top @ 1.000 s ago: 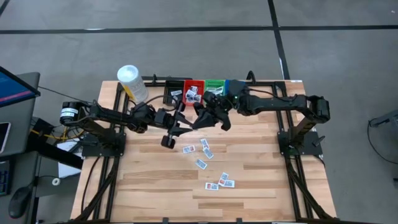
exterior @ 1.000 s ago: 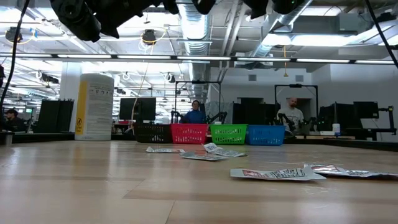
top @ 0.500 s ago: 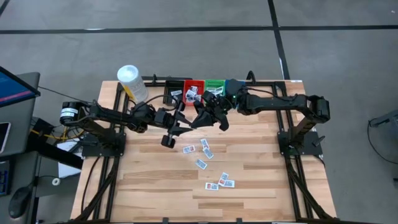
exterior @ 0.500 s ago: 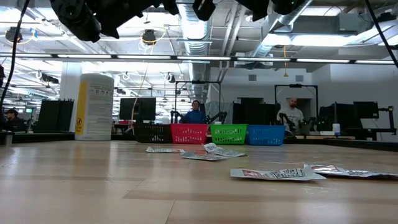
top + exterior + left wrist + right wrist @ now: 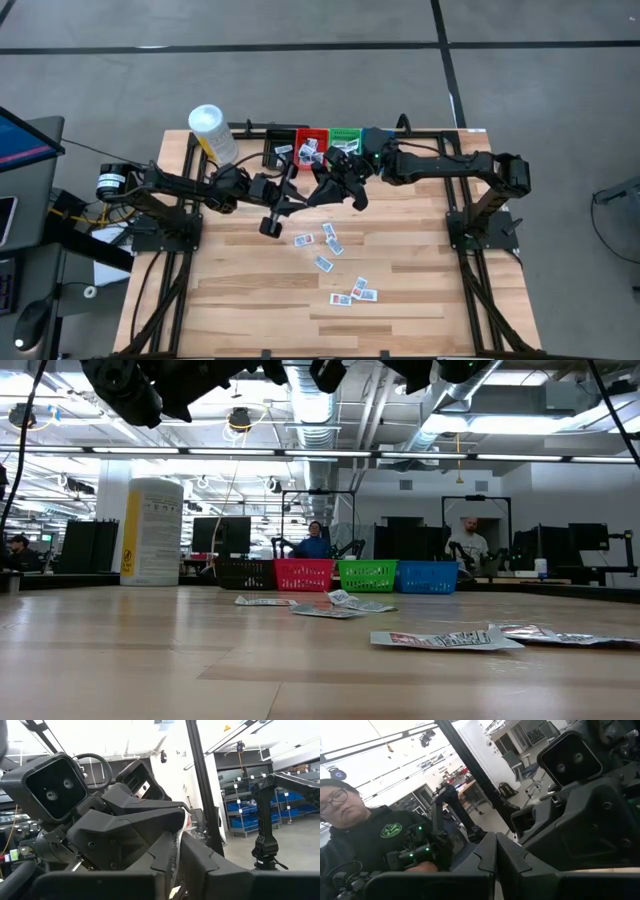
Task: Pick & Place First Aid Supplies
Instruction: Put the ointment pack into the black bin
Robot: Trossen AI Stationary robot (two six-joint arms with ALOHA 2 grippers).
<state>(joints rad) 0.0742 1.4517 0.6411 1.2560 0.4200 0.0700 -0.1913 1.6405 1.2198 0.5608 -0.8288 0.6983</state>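
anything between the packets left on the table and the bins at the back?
Nothing resting on the wood lies between the loose packets and the row of bins. Both pincers, left and right, hang close together above that stretch, just in front of the bins. The white bottle stands off to the side.

The wooden table (image 5: 420, 290) carries scattered packets (image 5: 328, 245), a white bottle (image 5: 212, 135) and four bins (image 5: 315, 142).
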